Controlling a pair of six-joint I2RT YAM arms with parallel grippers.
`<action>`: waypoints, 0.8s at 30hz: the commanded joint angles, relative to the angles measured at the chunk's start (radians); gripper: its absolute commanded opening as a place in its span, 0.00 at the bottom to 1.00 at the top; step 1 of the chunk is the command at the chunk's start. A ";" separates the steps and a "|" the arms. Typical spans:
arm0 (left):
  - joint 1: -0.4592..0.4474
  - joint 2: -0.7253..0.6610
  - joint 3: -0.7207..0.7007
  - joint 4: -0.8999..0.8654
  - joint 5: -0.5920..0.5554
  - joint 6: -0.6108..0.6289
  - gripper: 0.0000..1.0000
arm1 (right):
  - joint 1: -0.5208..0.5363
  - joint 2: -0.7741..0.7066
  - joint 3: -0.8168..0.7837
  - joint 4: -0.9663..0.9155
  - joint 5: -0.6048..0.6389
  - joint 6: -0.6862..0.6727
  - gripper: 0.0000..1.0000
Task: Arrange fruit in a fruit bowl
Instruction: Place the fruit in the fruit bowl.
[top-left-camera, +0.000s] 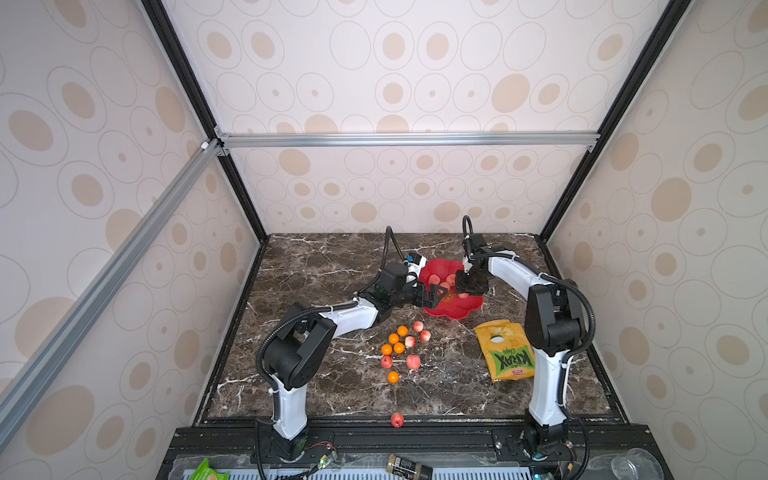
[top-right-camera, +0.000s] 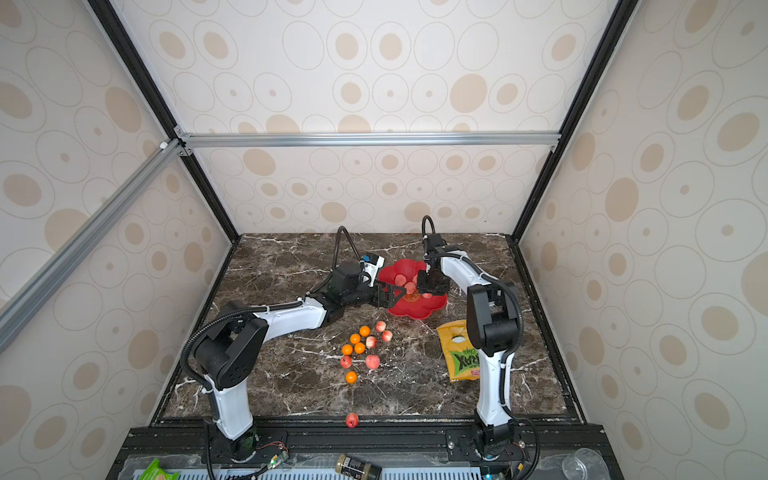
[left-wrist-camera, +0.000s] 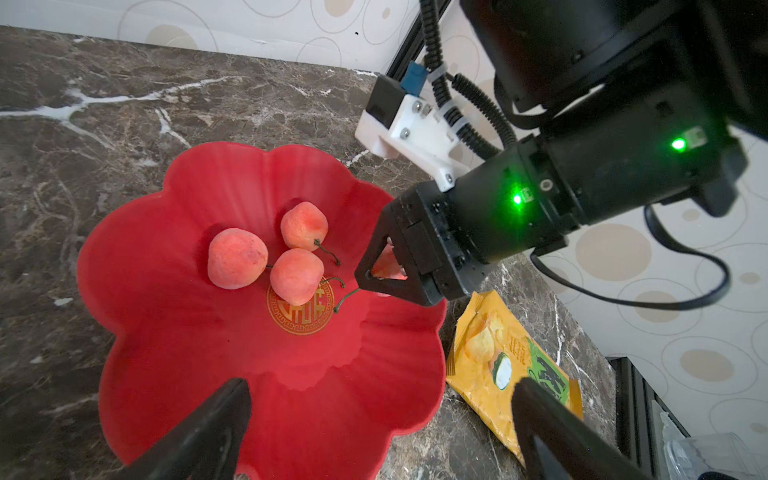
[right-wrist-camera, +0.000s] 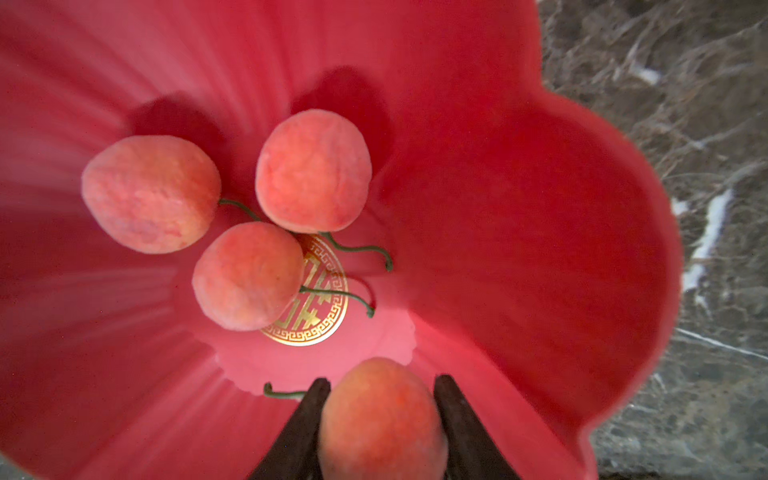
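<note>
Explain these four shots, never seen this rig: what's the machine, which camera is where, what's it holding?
Two robot arms stand at the front of a marble table. Two pictures look down from overhead; the other two come from cameras on the arms' wrists. The right gripper holds a peach over the red bowl, where three peaches already lie. The left gripper is open and empty at the bowl's edge. More peaches and tangerines lie loose on the table, plus a snack bag.

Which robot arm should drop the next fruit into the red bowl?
Right. The right gripper is shut on a fuzzy pink-red peach over the glossy red flower-shaped plastic bowl. The left gripper hangs open and empty at the bowl's rim.
</note>
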 joint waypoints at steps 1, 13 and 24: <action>-0.009 0.009 0.041 -0.010 0.012 0.023 0.99 | -0.002 0.031 0.041 -0.029 -0.013 -0.025 0.42; -0.009 0.015 0.048 -0.016 0.014 0.024 0.99 | -0.003 0.106 0.108 -0.041 -0.024 -0.032 0.43; -0.009 0.018 0.048 -0.021 0.016 0.027 0.99 | -0.003 0.133 0.130 -0.049 -0.020 -0.031 0.46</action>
